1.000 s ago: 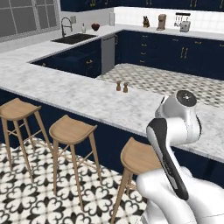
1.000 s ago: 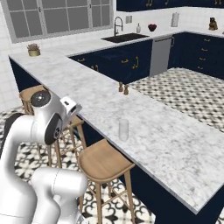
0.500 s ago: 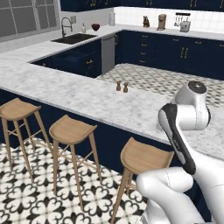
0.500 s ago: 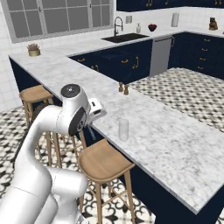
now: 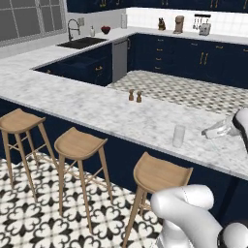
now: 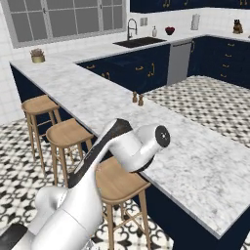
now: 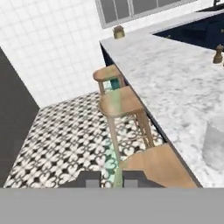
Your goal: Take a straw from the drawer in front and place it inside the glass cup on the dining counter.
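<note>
In the hand view the straw [image 7: 113, 151] is a thin pale stick rising from between my two dark fingertips [image 7: 92, 178]. My gripper [image 7: 114, 178] is shut on its lower end. The glass cup [image 7: 214, 144] stands to the right of the straw on the dining counter [image 7: 175, 74], near its front edge. In the left base view the glass cup [image 5: 178, 136] stands on the dining counter [image 5: 97, 109], and my gripper [image 5: 213, 131] hovers just to its right at about rim height. My arm hides the cup in the right base view. The drawer is out of view.
Two small brown shakers [image 5: 134, 96] stand further back on the counter. Round wooden stools [image 5: 160, 172] line its front edge over a patterned tile floor. A black sink [image 6: 139, 43] sits in the far worktop.
My arm has swung toward the counter: rightward in the left base view, uncovering the glass cup, and to the centre of the right base view, covering it.
</note>
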